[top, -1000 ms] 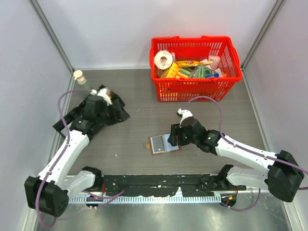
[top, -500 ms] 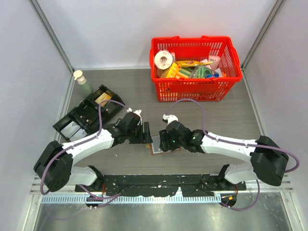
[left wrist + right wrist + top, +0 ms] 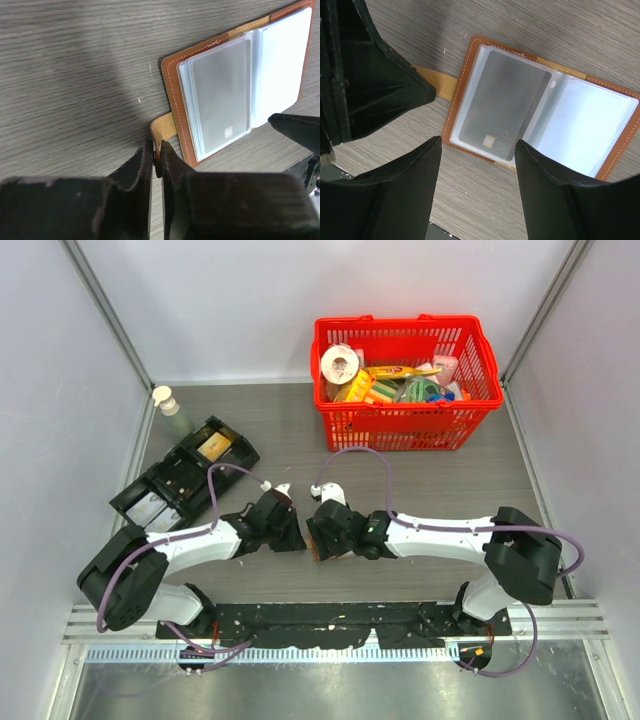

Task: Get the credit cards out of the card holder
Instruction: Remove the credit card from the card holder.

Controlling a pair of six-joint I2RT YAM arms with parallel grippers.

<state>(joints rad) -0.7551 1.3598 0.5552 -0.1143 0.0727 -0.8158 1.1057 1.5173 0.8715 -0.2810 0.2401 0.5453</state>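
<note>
Holder (image 3: 547, 117) lies open flat on table (image 3: 530, 30), grey card (image 3: 497, 107) in its sleeve, directly under right gripper (image 3: 477, 142), jaws wide, empty. Left gripper (image 3: 156, 150) nearly closed, tips at tab (image 3: 162, 127); can't tell if pinching it.

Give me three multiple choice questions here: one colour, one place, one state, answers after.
1. The basket is: A red, B blue, C green.
2. The card holder lies: A inside the basket, B on the table where the left claw and right claw meet, C lifted in the air.
3. The card holder is: A fastened shut, B open flat, C standing on edge.
Answers: 1 A, its mesh walls are red. 2 B, both wrist views show it on the wood grain at the claw tips. 3 B, its pale inside faces up.
</note>
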